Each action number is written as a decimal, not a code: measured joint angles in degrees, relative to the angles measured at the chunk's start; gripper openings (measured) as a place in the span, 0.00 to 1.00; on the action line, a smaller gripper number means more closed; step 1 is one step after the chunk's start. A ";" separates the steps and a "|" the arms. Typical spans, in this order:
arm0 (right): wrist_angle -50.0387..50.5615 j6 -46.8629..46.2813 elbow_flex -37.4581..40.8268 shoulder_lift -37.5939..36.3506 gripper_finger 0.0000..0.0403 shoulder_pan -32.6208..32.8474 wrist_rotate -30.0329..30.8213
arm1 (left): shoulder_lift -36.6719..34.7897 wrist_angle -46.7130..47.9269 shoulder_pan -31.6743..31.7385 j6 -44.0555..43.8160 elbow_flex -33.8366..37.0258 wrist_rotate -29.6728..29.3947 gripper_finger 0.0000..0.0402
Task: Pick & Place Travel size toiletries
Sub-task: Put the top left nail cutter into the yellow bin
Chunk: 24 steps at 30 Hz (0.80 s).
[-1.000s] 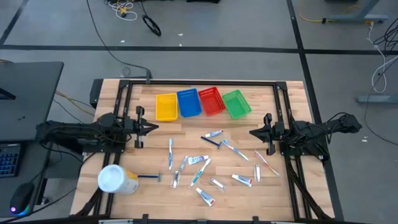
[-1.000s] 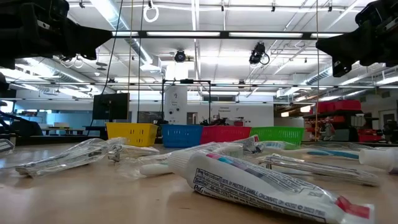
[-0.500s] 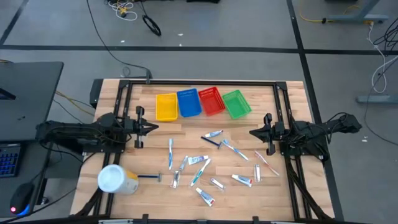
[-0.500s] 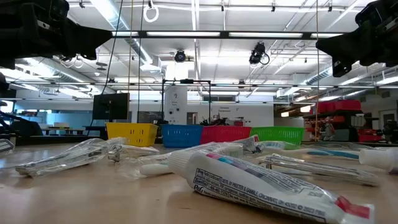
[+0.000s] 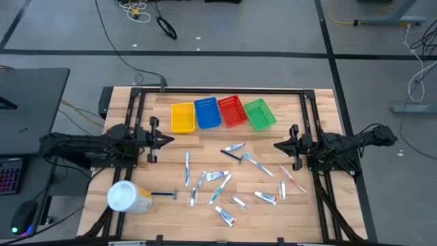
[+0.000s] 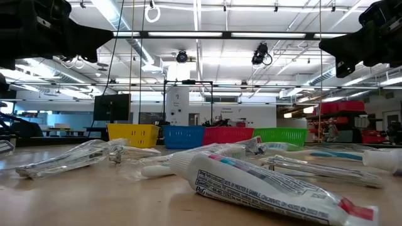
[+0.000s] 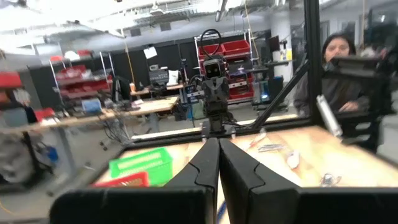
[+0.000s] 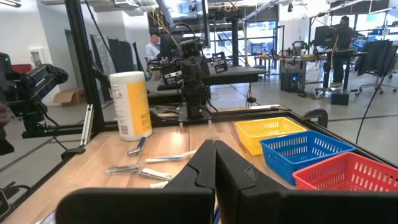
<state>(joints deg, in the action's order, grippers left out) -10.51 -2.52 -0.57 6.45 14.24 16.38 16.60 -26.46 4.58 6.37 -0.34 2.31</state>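
- Table: wooden top inside a dark frame. Compared with the frames from a second ago, nothing on it has shifted.
- Left arm: parked at the left edge, left claw pointing inward, held above the table, fingers pressed together with nothing between them (left wrist view shows them meeting).
- Right arm: mirror pose at the right edge, right claw also closed on nothing, clear of every item. Neither arm has moved in the last second.
- White-and-yellow container: stands at the front-left corner, near the left arm's base. Not part of the job.
- Baskets: yellow basket, blue basket, red basket, green basket in a row along the far edge. All look empty from above.
- Travel size toiletries: scattered loose in the middle and front-right of the table, between the two claws and nearer the front than the baskets. White tubes, thin toothbrushes, clear-wrapped pieces; one printed tube lies right in front of the low camera.
- Read: no change means the task hasn't started. No item gripped, none in a basket. Either claw must open before any pick.
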 joint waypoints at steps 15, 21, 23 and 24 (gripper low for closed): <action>-0.61 0.44 0.01 0.01 0.00 -0.02 0.02 | 0.00 -0.08 0.02 -10.52 -0.02 3.47 0.05; -6.38 -4.51 0.01 0.01 0.00 -0.02 -0.04 | 0.71 0.54 0.02 -13.45 0.00 4.79 0.05; -9.09 -5.69 0.00 -0.01 0.00 -0.02 -0.02 | 1.33 0.51 0.00 -13.95 -0.02 4.95 0.05; -10.27 -5.88 0.00 -0.01 0.00 0.00 -0.02 | 1.72 0.44 0.00 -14.00 0.00 4.57 0.05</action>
<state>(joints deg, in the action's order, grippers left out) -20.78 -8.40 -0.58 6.44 14.24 16.36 18.32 -26.02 4.58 -7.63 -0.34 6.88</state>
